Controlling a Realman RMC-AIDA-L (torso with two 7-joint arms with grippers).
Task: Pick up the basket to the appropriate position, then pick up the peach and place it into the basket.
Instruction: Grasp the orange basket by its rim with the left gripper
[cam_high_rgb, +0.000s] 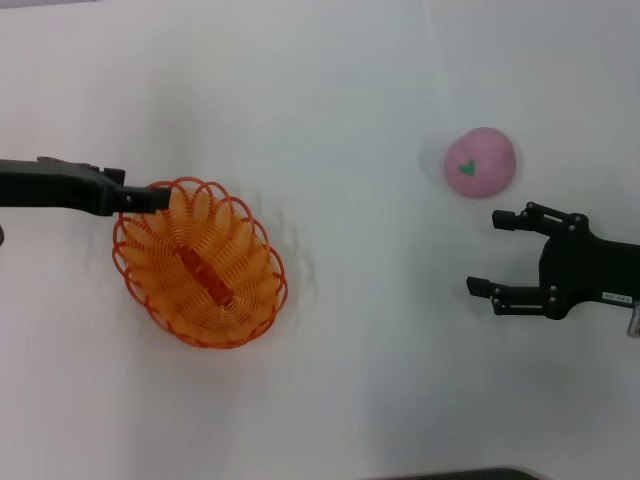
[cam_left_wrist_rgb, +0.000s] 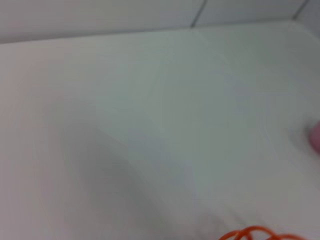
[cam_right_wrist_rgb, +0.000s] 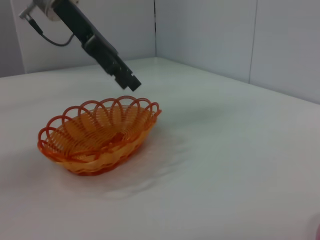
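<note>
The orange wire basket rests on the white table at the left, with nothing in it; it also shows in the left half of the right wrist view, basket. My left gripper is at the basket's far left rim; in the right wrist view the left gripper hangs just above that rim, not touching it. The pink peach with its green leaf mark lies far right. My right gripper is open just in front of the peach, nothing between its fingers. A strip of the basket's rim and a sliver of the peach show in the left wrist view.
The white tabletop stretches between basket and peach. White walls rise behind the table's far edge. A dark edge shows at the table's front.
</note>
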